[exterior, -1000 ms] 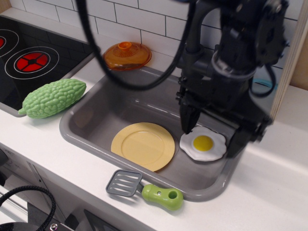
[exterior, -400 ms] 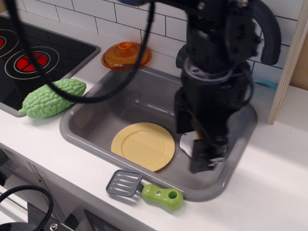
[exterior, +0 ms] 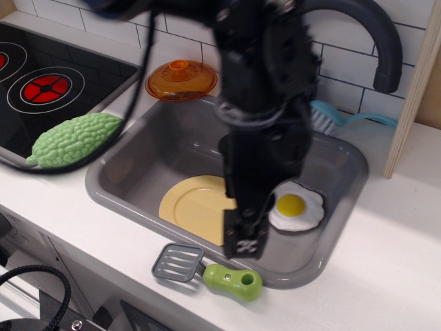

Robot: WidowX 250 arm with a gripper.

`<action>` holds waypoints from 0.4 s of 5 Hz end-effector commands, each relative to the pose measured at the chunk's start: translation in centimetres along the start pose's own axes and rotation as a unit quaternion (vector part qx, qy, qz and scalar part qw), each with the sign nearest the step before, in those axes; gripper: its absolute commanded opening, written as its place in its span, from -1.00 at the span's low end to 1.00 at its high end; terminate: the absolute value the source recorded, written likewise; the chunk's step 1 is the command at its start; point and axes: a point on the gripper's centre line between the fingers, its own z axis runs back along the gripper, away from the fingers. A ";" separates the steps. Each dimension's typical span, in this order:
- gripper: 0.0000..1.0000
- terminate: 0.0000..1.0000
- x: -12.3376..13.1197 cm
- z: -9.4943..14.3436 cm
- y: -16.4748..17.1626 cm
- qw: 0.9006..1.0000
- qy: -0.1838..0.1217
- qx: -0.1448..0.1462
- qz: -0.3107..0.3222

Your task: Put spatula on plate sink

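Observation:
The spatula (exterior: pixel 207 270) lies on the white counter's front edge just outside the sink, grey slotted blade to the left, lime-green handle to the right. The pale-yellow plate (exterior: pixel 194 205) lies flat in the grey sink (exterior: pixel 114 196), partly hidden by the arm. My gripper (exterior: pixel 244 241) points down over the sink's front part, just above and behind the spatula's handle and at the plate's right edge. It is motion-blurred and I cannot tell how its jaws stand. Nothing shows in it.
A fried egg (exterior: pixel 296 207) lies in the sink right of the plate. The dark faucet (exterior: pixel 386 48) arches at the back right, with a blue-handled brush (exterior: pixel 331 117) below it. An orange lid (exterior: pixel 180 79), a green gourd (exterior: pixel 72 140) and the stove (exterior: pixel 41 83) are to the left.
The arm has swung left and forward, from over the egg to the sink's front edge near the spatula handle. The egg now shows again. The spatula and plate have not moved.

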 end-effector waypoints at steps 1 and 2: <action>1.00 -1.00 -0.8 -1.2 -0.2 0.999 -0.017 0.013 -0.045; 1.00 -1.00 -1.0 -2.1 -0.4 0.998 -0.019 0.012 -0.061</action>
